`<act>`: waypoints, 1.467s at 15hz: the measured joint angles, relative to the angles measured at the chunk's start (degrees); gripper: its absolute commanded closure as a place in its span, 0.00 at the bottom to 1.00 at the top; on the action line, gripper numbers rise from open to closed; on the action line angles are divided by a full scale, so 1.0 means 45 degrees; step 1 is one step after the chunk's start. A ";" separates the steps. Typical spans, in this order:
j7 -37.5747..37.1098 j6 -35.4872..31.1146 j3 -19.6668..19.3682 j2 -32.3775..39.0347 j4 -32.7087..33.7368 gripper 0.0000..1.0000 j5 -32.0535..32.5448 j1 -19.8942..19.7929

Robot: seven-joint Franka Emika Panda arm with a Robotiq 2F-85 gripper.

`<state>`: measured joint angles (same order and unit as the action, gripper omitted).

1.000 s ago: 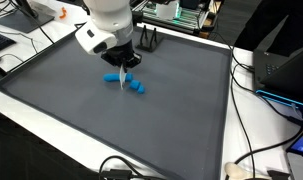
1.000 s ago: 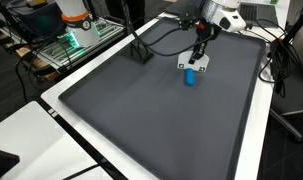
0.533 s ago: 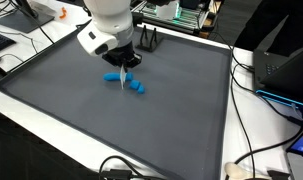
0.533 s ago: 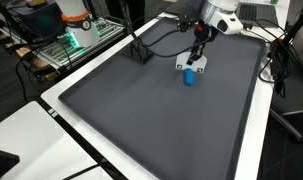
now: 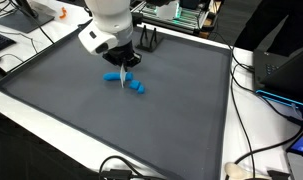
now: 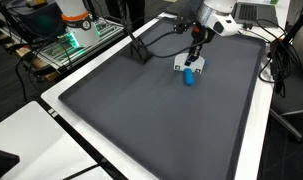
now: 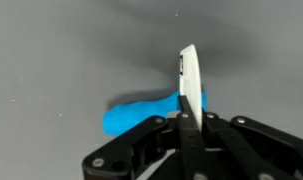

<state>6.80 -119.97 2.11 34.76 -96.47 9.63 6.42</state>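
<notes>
- White strip [image 7: 189, 85], thin and flat, is pinched edge-on in the gripper [image 7: 189, 121]. The jaws are fully closed on it and nothing else is held.
- In an exterior view the gripper [image 5: 123, 68] hangs over the mat [image 5: 181, 120] with the white strip [image 5: 124, 81] pointing down. I can't tell whether its tip touches the mat.
- 3 blue bits flank it on the mat: blue piece [image 5: 113, 76] on one side, 2 small blue pieces [image 5: 138, 87] on the other, all just beside the strip.
- Location is the mat's far half, nearer that far edge than the near one and away from all 4 corners.
- The wrist view shows a rounded blue lump [image 7: 136, 115] right behind the strip. Which of the 3 it is, and whether they touch, is unclear.
- Progress, my read: the grasp on the strip is done and the strip is not set down. All 3 blue bits lie flat, ungripped.
</notes>
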 measured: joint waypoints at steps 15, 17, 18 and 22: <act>0.0017 -0.0025 0.0093 -0.1000 -0.1210 0.99 -0.0202 -0.0416; 0.0027 -0.0014 0.0105 -0.1223 -0.1203 0.99 -0.0204 -0.0417; 0.0054 0.0001 0.0106 -0.1340 -0.1196 0.99 -0.0204 -0.0419; 0.0510 0.0177 0.0106 -0.1701 -0.1052 0.99 -0.0193 -0.0462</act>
<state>9.09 -119.17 2.59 27.10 -101.20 8.76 4.34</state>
